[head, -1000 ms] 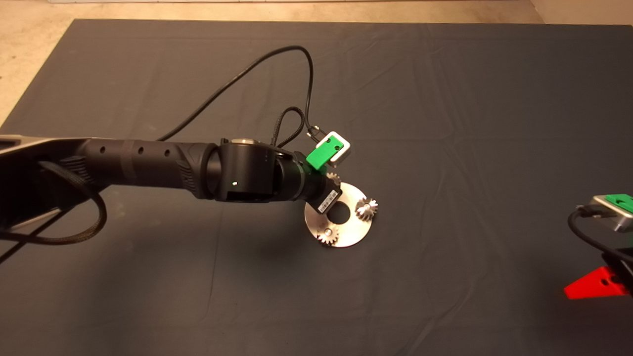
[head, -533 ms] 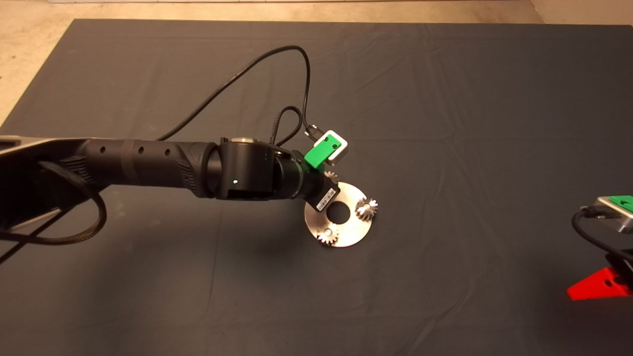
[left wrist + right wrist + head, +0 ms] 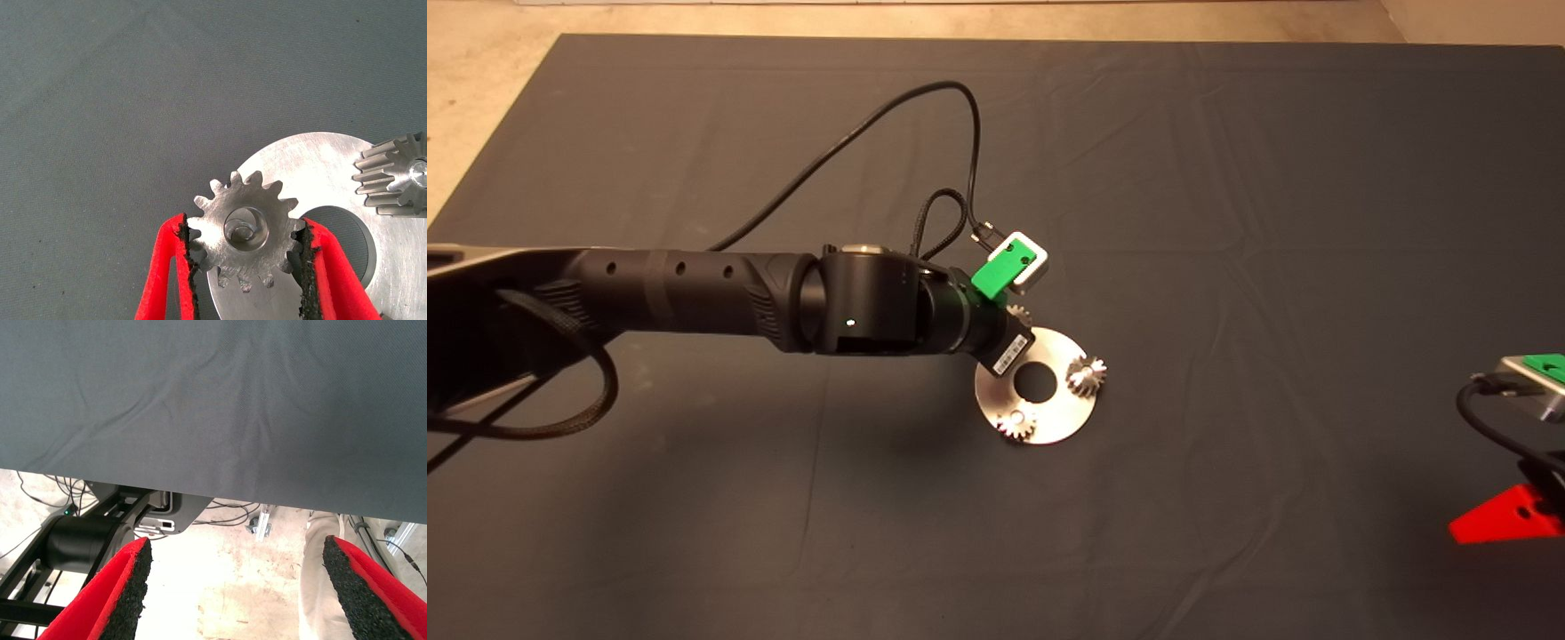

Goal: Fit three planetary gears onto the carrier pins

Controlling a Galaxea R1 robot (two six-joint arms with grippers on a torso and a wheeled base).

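The flat shiny disc lies mid-mat and carries the carrier pins. One planetary gear sits on its right side and another at its near left rim. A third gear is at the disc's far left rim, overhanging the edge. A pin tip shows inside its centre hole. My left gripper is shut on this gear, and its black pads press the teeth on both sides. In the head view the wrist hides the fingers. My right gripper is parked at the mat's right edge, open.
The left arm reaches in across the mat, with black cables looping above the wrist. The right wrist view shows the mat's edge, floor cables, a black robot base and a person's leg.
The left wrist has crept slightly to the left and toward the far side, with the held gear following. The right gripper has slid a little lower at the picture's edge.
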